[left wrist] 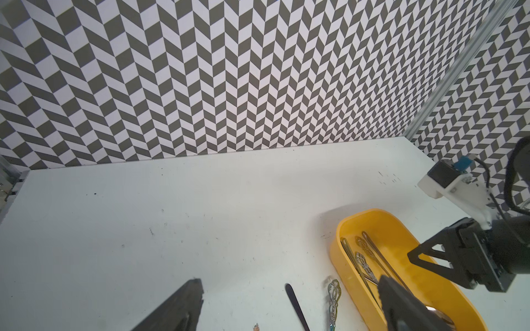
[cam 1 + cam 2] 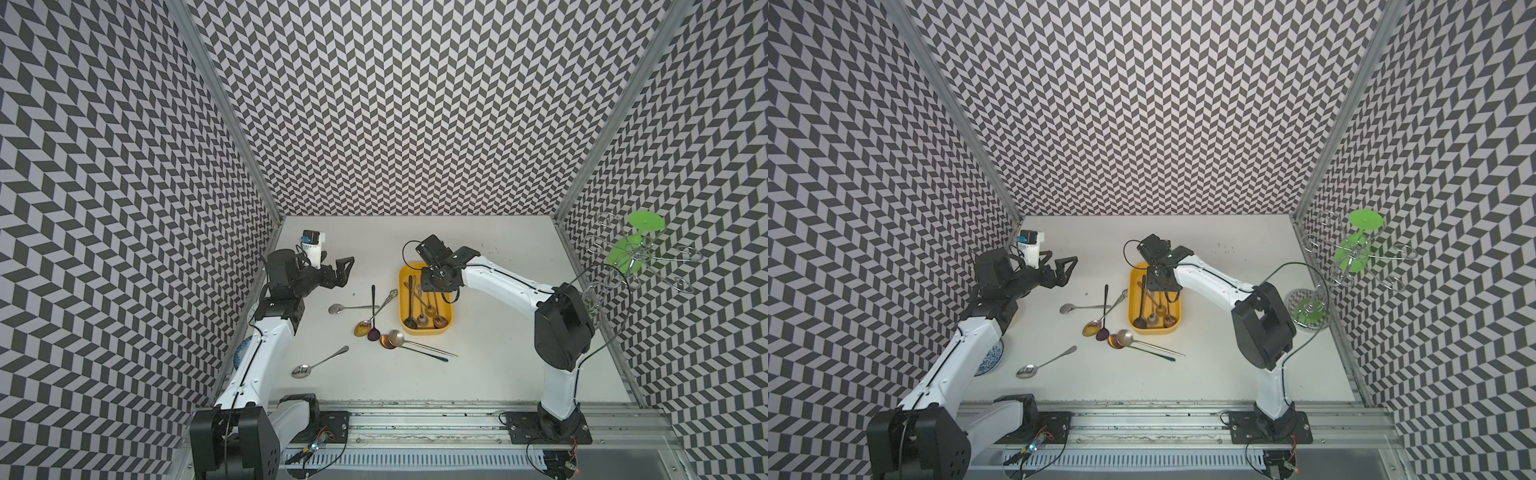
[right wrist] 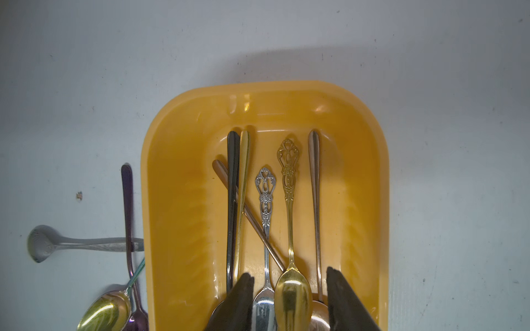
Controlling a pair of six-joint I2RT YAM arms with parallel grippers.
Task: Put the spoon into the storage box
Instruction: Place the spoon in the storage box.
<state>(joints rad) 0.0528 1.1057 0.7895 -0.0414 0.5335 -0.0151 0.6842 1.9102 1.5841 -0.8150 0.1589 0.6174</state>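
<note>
1. Rail of grey metal (image 2: 415,415) along the near edge of the white table (image 2: 498,374) carries both arm bases.
2. Just beyond it, a plain silver spoon (image 2: 318,363) lies alone on the table.
3. Further in, a copper round-bowled spoon (image 2: 387,341) and a silver round-bowled spoon (image 2: 397,336) lie with bowls touching, their long thin handles running off to the right.
4. Just beside those, a gold-bowled spoon (image 2: 361,329) and a purple spoon (image 2: 373,333) lie bowl by bowl. The purple handle crosses the handle of a second silver spoon (image 2: 345,308).
5. At the table's left edge, a round blue-patterned plate (image 2: 992,357) shows partly from under the left arm.
6. To the right of the loose spoons stands the storage box (image 2: 402,299), a shallow yellow plastic rectangular tray with rounded corners, set lengthwise near to far. Six spoons lie in it, bowls at the near end.
7. Among them is the gold spoon with an ornate openwork handle (image 3: 289,229), lying in the box between a silver ornate spoon (image 3: 266,200) and a plain rose-coloured spoon (image 3: 315,186).
8. The right gripper (image 3: 289,273) hangs over the box. Its black fingers (image 3: 344,301) stand apart, with the gold and silver ornate bowls between them, and grip nothing.
9. The left gripper (image 2: 338,272) hovers above bare table at the far left, well apart from the box, fingers spread wide and empty.
10. Behind everything rises a black-and-white chevron wall (image 2: 415,124).
</note>
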